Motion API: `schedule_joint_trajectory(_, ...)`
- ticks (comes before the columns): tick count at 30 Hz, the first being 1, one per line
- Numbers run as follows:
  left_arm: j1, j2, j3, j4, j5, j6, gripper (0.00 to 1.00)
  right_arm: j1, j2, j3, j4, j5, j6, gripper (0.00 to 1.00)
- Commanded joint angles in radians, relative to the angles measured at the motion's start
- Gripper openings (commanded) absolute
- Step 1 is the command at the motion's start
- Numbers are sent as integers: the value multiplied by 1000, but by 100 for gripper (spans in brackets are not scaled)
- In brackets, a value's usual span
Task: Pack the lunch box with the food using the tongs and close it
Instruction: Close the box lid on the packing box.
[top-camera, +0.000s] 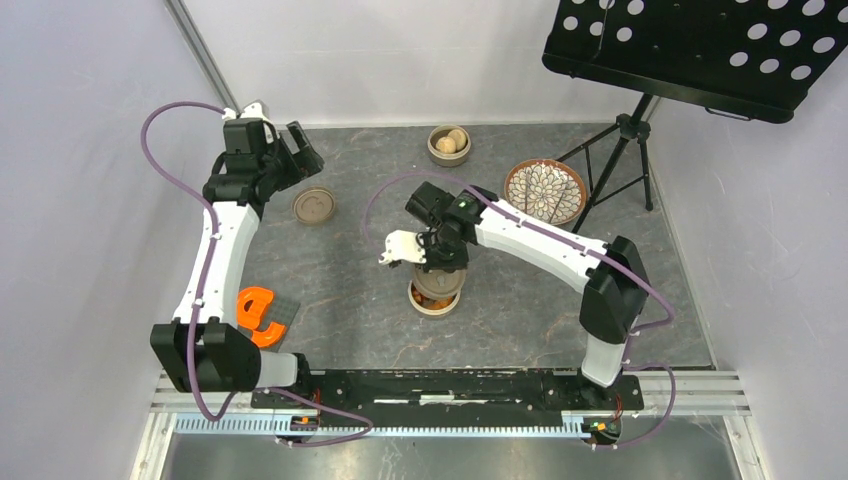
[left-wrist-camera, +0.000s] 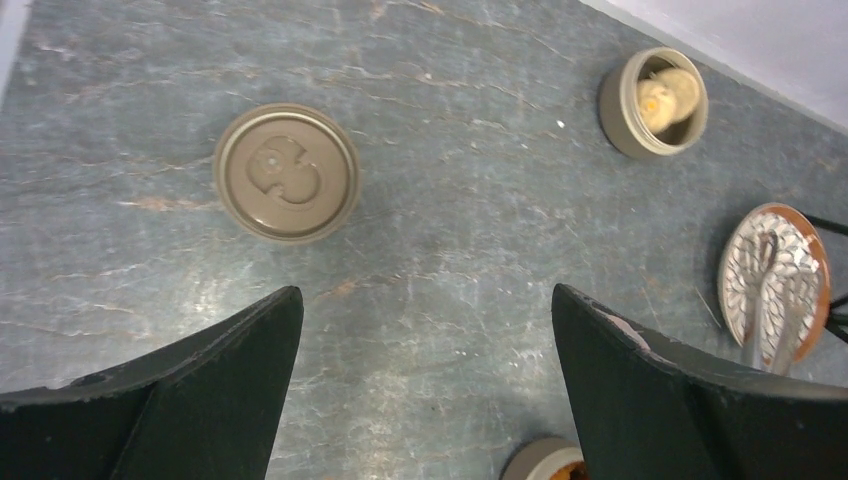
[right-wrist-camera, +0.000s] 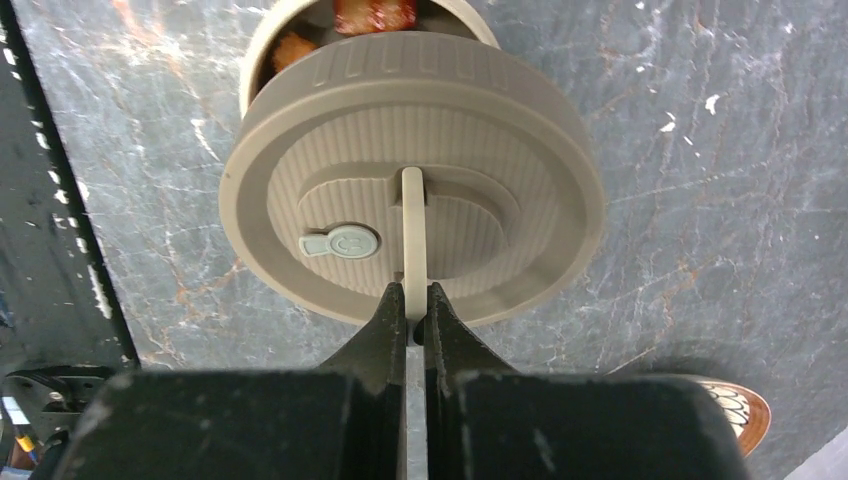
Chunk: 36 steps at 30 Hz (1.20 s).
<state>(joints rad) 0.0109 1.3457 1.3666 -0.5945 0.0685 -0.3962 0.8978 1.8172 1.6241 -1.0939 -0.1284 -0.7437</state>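
My right gripper (right-wrist-camera: 414, 300) is shut on the thin upright handle (right-wrist-camera: 413, 230) of a round tan lid (right-wrist-camera: 480, 130). It holds the lid tilted just over the open lunch box (right-wrist-camera: 262, 40), where orange crumbed food (right-wrist-camera: 372, 14) shows. From above, the right gripper (top-camera: 440, 262) hangs over that lunch box (top-camera: 435, 300). A second tan bowl (left-wrist-camera: 655, 100) at the back holds pale bun-like pieces (left-wrist-camera: 668, 92). The grey tongs (left-wrist-camera: 763, 300) lie on the patterned plate (left-wrist-camera: 795, 250). My left gripper (left-wrist-camera: 425, 290) is open and holds nothing, above the table near a flat tan disc (left-wrist-camera: 287, 172).
An orange tool on a grey pad (top-camera: 262, 315) lies by the left arm's base. A black perforated music stand (top-camera: 700, 50) on a tripod (top-camera: 620, 150) stands at the back right, beside the plate (top-camera: 545, 190). Grey walls close in on both sides.
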Motion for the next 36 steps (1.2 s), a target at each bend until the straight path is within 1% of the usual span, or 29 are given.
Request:
schedule_joint_trajectory(1, 25, -15, -4, -22, -56, -17, 100, 54, 10, 40, -37, 28, 58, 0)
schedule_joint_trajectory(6, 26, -26, -17, -24, -56, -12, 100, 78, 41, 28, -36, 37, 79, 0)
schedule_joint_trajectory(18, 27, -16, -17, -31, -48, -11, 100, 81, 99, 44, -23, 81, 100, 0)
schedule_joint_trajectory(33, 28, 9, -17, -39, -54, -7, 100, 93, 142, 75, -33, 73, 109, 0)
schedule_joint_trajectory(36, 29, 10, -18, -38, -53, -4, 100, 93, 149, 84, -40, 58, 107, 11)
